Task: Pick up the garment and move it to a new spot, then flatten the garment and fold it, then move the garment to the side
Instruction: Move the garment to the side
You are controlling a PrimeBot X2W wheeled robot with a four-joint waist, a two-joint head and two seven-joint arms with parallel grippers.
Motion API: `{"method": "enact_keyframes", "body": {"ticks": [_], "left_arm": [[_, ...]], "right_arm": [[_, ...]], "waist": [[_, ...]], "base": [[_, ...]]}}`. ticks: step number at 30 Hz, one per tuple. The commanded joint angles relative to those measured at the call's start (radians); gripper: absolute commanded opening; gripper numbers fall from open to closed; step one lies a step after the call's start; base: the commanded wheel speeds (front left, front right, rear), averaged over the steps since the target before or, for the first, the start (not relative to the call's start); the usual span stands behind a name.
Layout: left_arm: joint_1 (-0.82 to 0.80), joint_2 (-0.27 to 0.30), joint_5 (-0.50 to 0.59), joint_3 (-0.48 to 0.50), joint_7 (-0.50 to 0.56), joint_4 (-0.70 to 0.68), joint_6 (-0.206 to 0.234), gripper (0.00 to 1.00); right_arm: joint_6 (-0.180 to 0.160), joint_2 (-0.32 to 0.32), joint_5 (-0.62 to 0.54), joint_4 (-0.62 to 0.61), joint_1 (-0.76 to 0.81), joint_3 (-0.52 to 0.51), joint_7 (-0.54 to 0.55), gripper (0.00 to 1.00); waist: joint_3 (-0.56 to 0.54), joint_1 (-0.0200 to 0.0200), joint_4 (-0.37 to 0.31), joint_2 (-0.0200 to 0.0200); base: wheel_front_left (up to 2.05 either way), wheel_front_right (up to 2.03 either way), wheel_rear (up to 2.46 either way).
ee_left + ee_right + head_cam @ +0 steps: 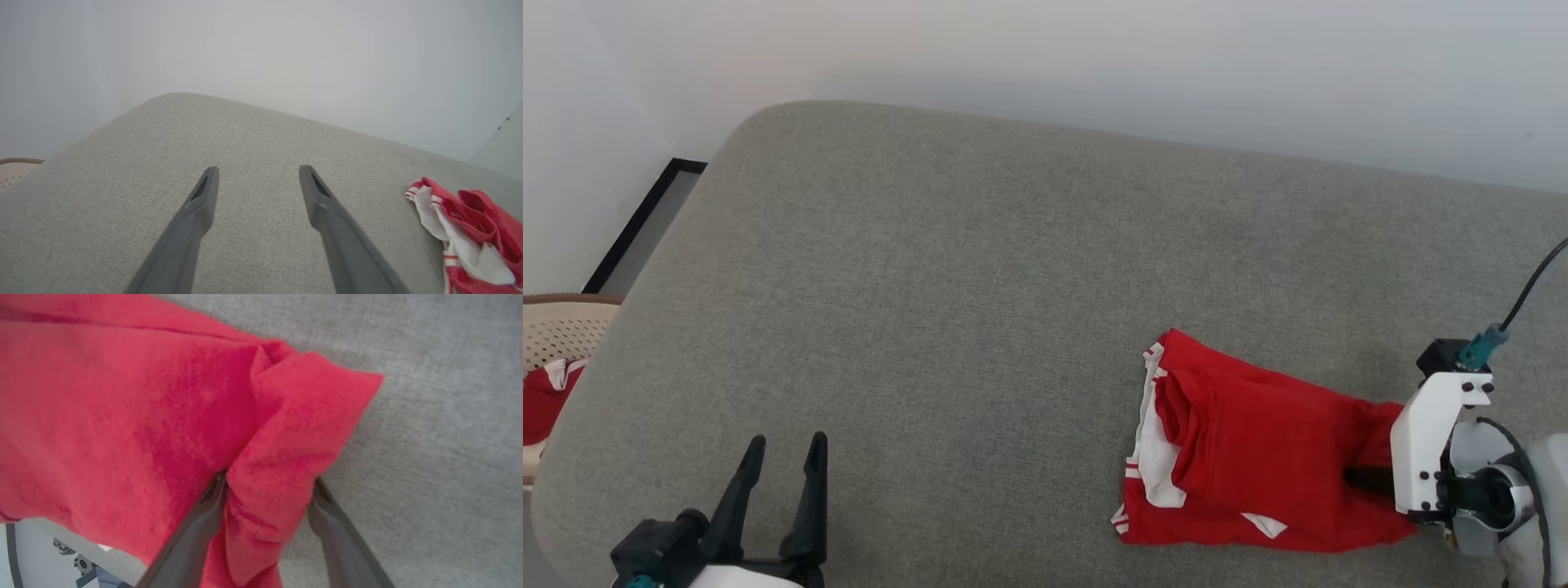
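Observation:
The garment (1258, 449) is a red jersey with white sleeve parts, lying bunched and partly folded at the right front of the grey cushion (931, 269). My right gripper (1357, 482) reaches into its right end, and the cloth covers the fingertips. In the right wrist view a thick fold of the garment (163, 416) sits between the two widely spread fingers of the right gripper (267, 482), touching both. My left gripper (787, 441) rests open at the lower left, far from the shirt. The left wrist view shows the left gripper (258, 169) over bare cushion, with the garment (470, 228) at the right edge.
A beige perforated basket (560, 331) holding another red-and-white cloth (543, 400) stands off the cushion's left edge. A pale wall runs behind, with a black strip along its foot at the far left. The cushion's rounded corner is at the upper left.

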Motion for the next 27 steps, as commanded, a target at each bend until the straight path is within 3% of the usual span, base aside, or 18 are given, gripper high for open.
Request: {"method": "enact_keyframes", "body": {"ticks": [1,13,27], "left_arm": [[-0.014,-0.002,-0.008,0.005,-0.005,0.001,-0.002,1.00],[-0.035,-0.004,-0.014,0.015,-0.005,-0.007,-0.002,1.00],[-0.146,0.053,-0.018,-0.068,-0.005,0.000,-0.002,1.00]], "right_arm": [[0.000,0.022,0.014,0.019,0.012,0.028,0.000,0.00],[-0.001,-0.068,0.037,-0.090,-0.045,0.048,-0.051,0.00],[0.000,-0.166,0.003,-0.183,-0.134,0.053,-0.052,0.00]], "waist": [[0.006,0.0000,-0.003,-0.0001],[0.023,0.0000,-0.061,-0.0001],[0.060,0.0000,-0.213,-0.0001]], "base": [[0.00,0.00,0.00],[0.00,0.00,0.00],[0.00,0.00,0.00]]}}
